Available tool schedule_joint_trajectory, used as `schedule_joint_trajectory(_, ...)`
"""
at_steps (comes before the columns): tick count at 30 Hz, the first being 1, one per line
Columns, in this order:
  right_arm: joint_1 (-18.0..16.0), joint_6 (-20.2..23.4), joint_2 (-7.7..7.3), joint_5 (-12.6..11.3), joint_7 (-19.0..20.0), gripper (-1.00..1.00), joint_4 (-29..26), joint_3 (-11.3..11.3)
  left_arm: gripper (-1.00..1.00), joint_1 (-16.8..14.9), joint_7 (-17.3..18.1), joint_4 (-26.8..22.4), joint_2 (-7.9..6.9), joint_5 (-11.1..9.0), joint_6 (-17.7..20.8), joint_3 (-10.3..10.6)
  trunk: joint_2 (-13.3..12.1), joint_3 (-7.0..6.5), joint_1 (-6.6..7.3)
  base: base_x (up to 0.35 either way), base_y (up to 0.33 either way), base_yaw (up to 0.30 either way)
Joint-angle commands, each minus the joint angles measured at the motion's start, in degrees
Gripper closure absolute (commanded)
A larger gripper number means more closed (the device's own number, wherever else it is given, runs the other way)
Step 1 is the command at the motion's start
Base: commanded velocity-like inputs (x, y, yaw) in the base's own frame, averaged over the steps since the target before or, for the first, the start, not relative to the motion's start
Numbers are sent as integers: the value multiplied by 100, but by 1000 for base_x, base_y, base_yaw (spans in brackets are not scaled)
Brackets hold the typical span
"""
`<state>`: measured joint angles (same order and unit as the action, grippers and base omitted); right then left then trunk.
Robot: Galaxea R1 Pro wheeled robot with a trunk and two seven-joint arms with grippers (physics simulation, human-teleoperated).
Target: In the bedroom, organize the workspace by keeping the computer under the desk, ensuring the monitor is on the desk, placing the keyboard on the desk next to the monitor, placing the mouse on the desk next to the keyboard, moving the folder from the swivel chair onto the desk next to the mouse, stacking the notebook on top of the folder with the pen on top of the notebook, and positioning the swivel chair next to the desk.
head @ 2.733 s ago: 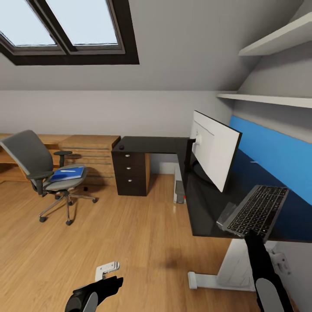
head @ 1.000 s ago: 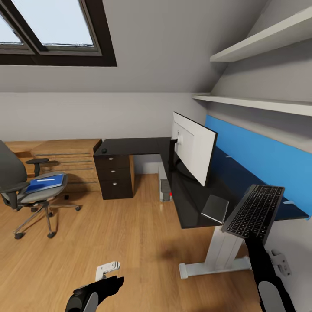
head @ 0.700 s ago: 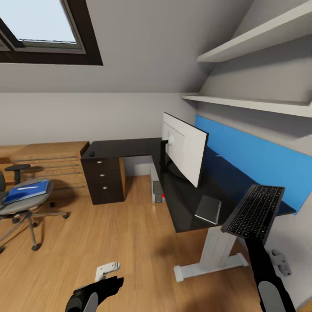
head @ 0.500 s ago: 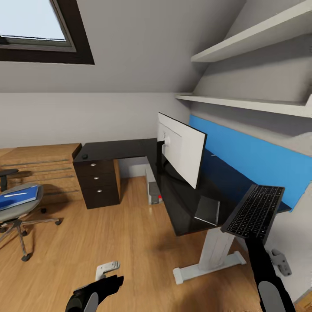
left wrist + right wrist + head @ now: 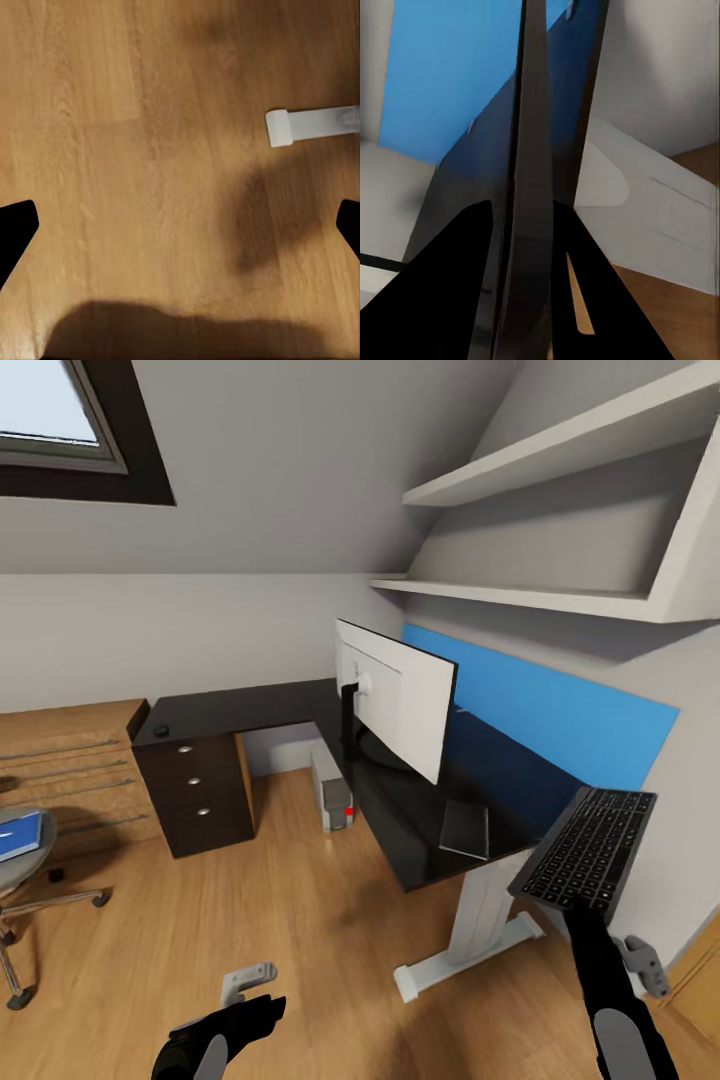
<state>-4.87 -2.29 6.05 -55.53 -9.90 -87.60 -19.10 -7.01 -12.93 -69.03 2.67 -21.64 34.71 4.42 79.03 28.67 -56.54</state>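
My right gripper (image 5: pixel 577 905) is shut on the silver-grey keyboard (image 5: pixel 587 847), held tilted in the air beyond the black desk's (image 5: pixel 400 840) near end. The right wrist view shows the keyboard (image 5: pixel 536 172) edge-on between the fingers (image 5: pixel 450 300). The monitor (image 5: pixel 398 705) stands on the desk with its white back toward me. A dark notebook (image 5: pixel 465 828) lies near the desk's end, the mouse (image 5: pixel 161 731) at its far corner. The computer (image 5: pixel 331 792) sits under the desk. The blue folder (image 5: pixel 15 835) rests on the swivel chair (image 5: pixel 25 880) at the left edge. The pen is out of view. My left gripper (image 5: pixel 255 1010) hangs open over the floor.
A black drawer unit (image 5: pixel 195 795) stands under the desk's far wing, next to low wooden shelf units (image 5: pixel 65 760). White shelves (image 5: pixel 540 595) and a blue panel (image 5: pixel 560 715) line the wall behind the desk. The desk's white foot (image 5: pixel 311 126) lies on the wood floor.
The whole view has swung to the right, so the chair and the skylight have slid toward the left edge. Both arms hold the same pose, the keyboard still in the right gripper.
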Motion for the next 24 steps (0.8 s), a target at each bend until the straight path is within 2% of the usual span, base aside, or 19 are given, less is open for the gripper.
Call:
schedule_joint_trajectory(1, -5, -49, 44, -44, -11, 100, -8, -1, -100, -2, -51, 3, -2, -62, 18, 6, 4, 6, 1, -25, 51, -267)
schedule_joint_trajectory(8, 1, -348, 141, 100, 2, 100, -15, 0, -100, -2, -51, 98, -3, -58, 18, -5, 4, 6, 1, -8, 16, -267)
schedule_joint_trajectory(11, 67, -624, 165, 233, 5, 100, -38, 9, -100, -2, -51, 113, -3, -59, 17, -3, 4, 6, 1, -1, 2, -267)
schedule_joint_trajectory(16, 158, -891, 175, 277, 5, 100, -59, 163, -100, -2, -51, 114, -3, -53, 16, -9, 4, 6, 1, 0, 0, -267)
schedule_joint_trajectory(20, 307, -1534, 177, 443, 1, 100, -64, 569, -100, -2, -51, 112, -10, -51, 15, -11, 4, 6, 1, 0, 0, -151)
schedule_joint_trajectory(21, 366, -1841, 177, 540, -11, 100, -58, 772, -100, -2, -51, 115, -11, -51, 16, -11, 4, 6, 1, 0, 0, -43)
schedule_joint_trajectory(22, 476, -2404, 177, 674, -39, 100, -35, 1223, -100, -2, -51, 116, -12, -51, 14, -12, 4, 6, 1, 0, 0, -9)
schedule_joint_trajectory(24, 503, -2506, 177, 693, -43, 100, -31, 1327, -100, -2, -51, 115, -12, -51, 13, -14, 4, 6, 1, 0, 0, -6)
